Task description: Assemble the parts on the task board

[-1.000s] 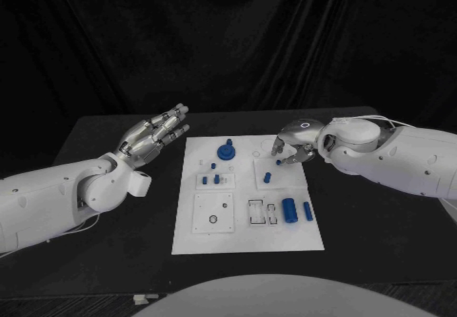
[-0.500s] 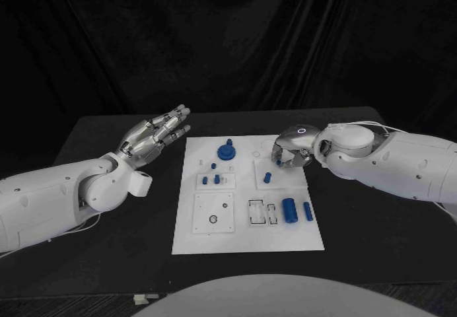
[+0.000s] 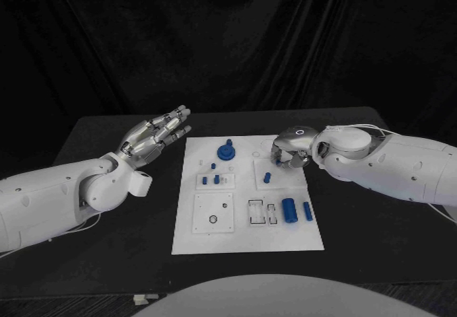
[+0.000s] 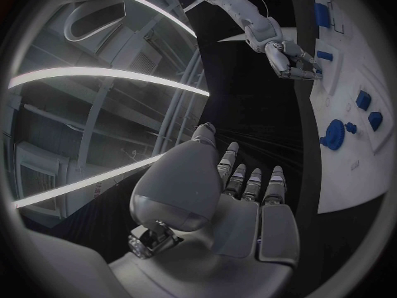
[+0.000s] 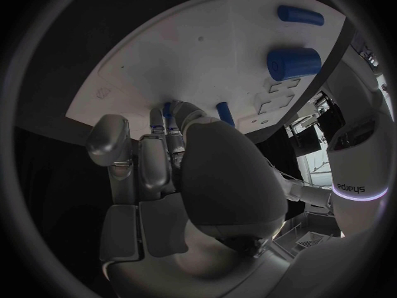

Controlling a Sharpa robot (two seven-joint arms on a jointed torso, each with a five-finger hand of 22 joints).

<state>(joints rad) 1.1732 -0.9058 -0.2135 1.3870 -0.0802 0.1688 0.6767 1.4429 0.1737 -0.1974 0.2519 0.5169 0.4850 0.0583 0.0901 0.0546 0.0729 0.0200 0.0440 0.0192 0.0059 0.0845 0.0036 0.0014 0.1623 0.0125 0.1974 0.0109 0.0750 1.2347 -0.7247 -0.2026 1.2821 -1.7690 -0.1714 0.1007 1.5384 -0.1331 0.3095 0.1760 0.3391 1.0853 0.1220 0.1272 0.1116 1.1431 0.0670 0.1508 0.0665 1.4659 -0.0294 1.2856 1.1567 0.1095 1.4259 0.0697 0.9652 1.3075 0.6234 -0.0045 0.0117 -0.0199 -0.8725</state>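
Observation:
The white task board (image 3: 247, 238) lies mid-table. My right hand (image 3: 288, 153) is lowered onto its far right part, fingers curled down. In the right wrist view the fingertips (image 5: 165, 122) touch a small blue peg (image 5: 168, 107) on the board (image 5: 207, 46), with the thumb off to one side; a grip is not clear. Another blue peg (image 3: 267, 177) stands just nearer. My left hand (image 3: 157, 135) is raised beside the board's far left corner, fingers spread, holding nothing. A round blue knob (image 3: 226, 152) sits at the board's far middle.
Two small blue pegs (image 3: 211, 179) stand in a left-side block. A thick blue cylinder (image 3: 288, 211) and a thinner one (image 3: 308, 211) lie on the right part of the board. Black table (image 3: 105, 251) surrounds the board.
My right hand has sunk and shifted a little left, partly covering the small blue peg that showed by its fingertips a second ago. The left hand has stayed put.

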